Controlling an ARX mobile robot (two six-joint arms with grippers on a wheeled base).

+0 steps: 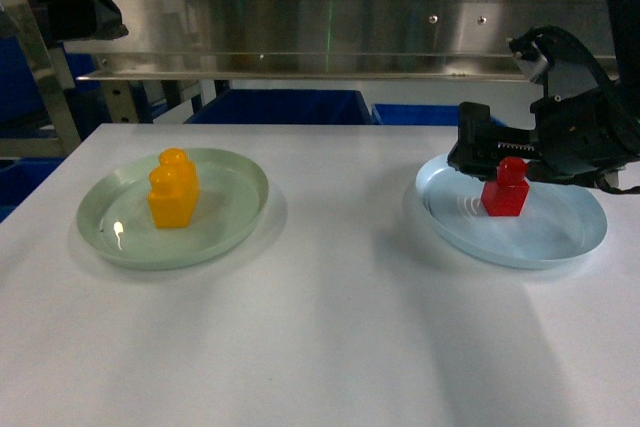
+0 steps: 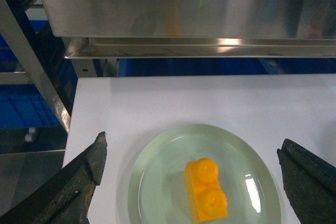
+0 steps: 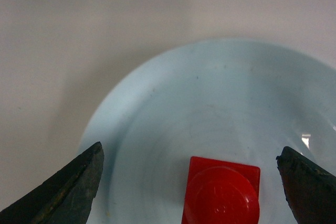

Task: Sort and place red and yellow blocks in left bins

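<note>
The right pincer (image 3: 191,182) hangs spread wide above the pale blue plate (image 1: 560,242), gripping nothing; between its fingertips (image 3: 68,184) stands one red block (image 1: 505,187), upright, single stud on top. The left pincer (image 2: 191,182) is likewise wide apart and empty, poised over the pale green plate (image 2: 157,182). In that plate stands one yellow block (image 2: 206,190), two studs up, its long axis running roughly away from the robot. Both plates rest well apart on the white table (image 1: 330,347).

Two-stud block (image 1: 173,190) in left plate (image 1: 238,225); single-stud block (image 1: 505,188) (upright) in right plate (image 1: 560,242).
</note>
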